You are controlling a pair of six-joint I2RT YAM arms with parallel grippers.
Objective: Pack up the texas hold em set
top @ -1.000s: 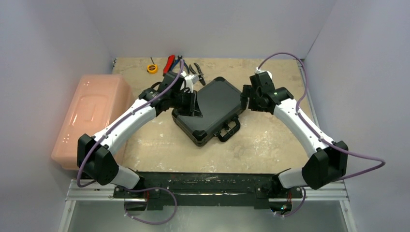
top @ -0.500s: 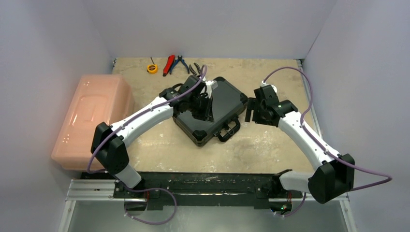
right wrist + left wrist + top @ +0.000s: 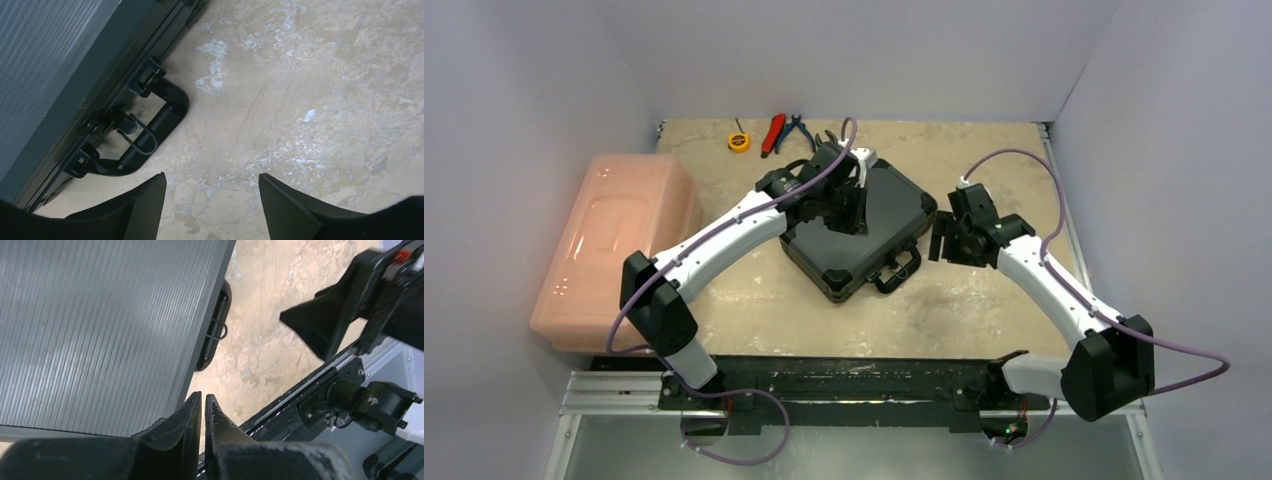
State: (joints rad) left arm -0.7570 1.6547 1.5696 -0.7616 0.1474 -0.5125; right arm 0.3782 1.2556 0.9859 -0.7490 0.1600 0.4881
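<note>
The black case lay closed in the middle of the surface. The left arm had swung in from its edge to hang over the lid, jaws now pinched shut on nothing. The right arm had drawn back beside the handle, jaws open and empty. Packing looked almost finished.

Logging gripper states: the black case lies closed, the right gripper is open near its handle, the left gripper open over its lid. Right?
One slip: the left gripper is shut, jaws together over the lid, as the left wrist view shows. The black case does lie closed, and the right gripper is open near its handle.
</note>
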